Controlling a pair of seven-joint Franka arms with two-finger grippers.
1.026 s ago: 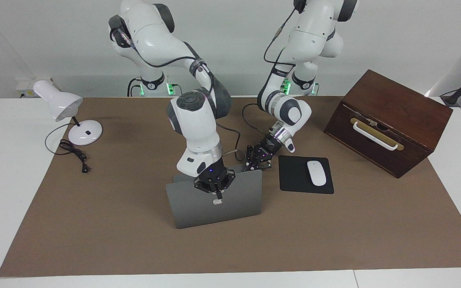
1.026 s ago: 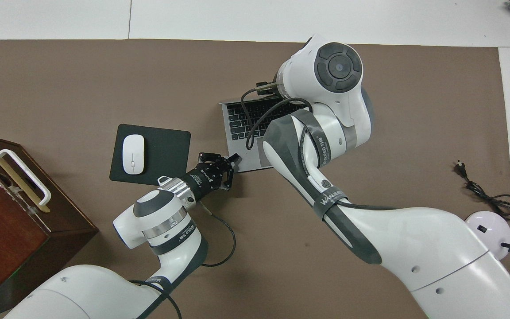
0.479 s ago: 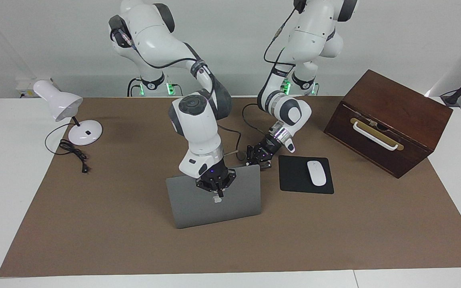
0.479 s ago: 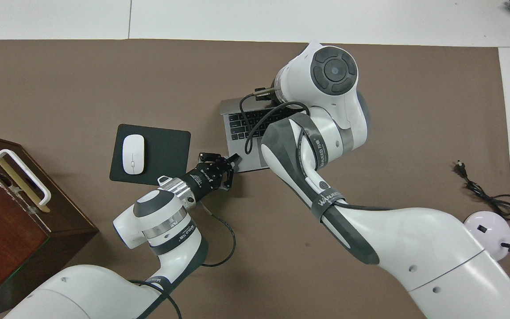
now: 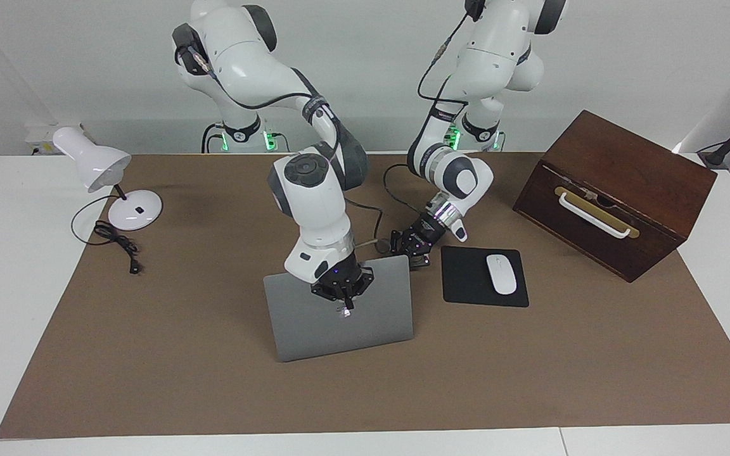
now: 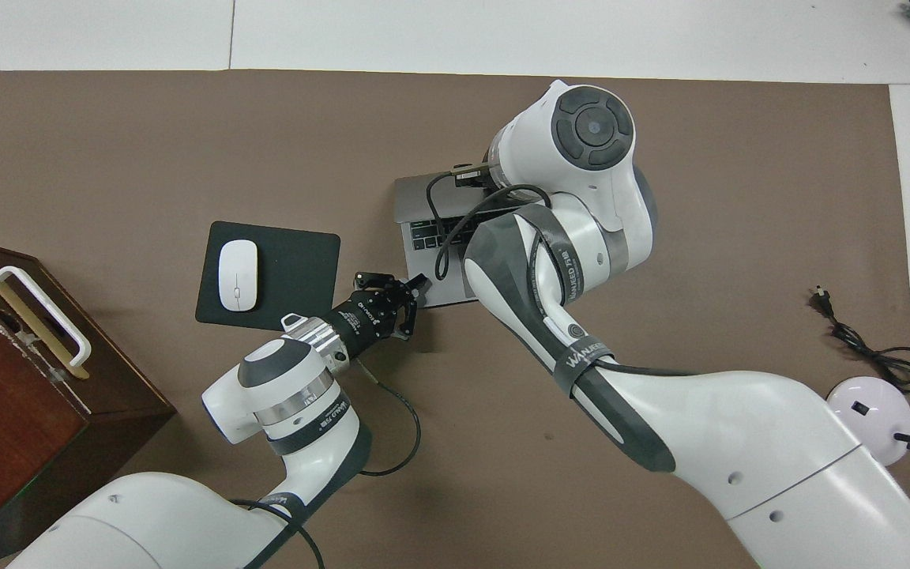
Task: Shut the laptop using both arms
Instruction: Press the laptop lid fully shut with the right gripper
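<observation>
Right gripper: we see the black two-finger right gripper (image 5: 343,303) pointing down with its tip on the sloping lid of the thin silver-grey metal laptop (image 5: 314,323), at the lid's middle; whether its fingers are parted or closed we cannot tell.
Left gripper: the black left gripper (image 5: 410,248) (image 6: 407,304) sits low at the laptop base's corner nearest the robots on the left arm's end; its fingers are closed beside that corner, though we cannot tell if they touch it.
Laptop: we find it near the middle of the brown table mat (image 5: 181,354), partly open, lid tilted toward the robots, a strip of dark keyboard (image 6: 427,233) showing beneath it.
Mousepad: a black square mousepad (image 5: 466,285) lies just beside the laptop toward the left arm's end, a white oval mouse (image 5: 501,273) on it.
Box: a dark brown wooden box (image 5: 618,190) with a white handle stands at the mat's corner nearest the left arm.
Lamp: a small white desk lamp (image 5: 108,183) stands at the mat's corner nearest the right arm, its black cord (image 5: 118,244) lying on the mat.
</observation>
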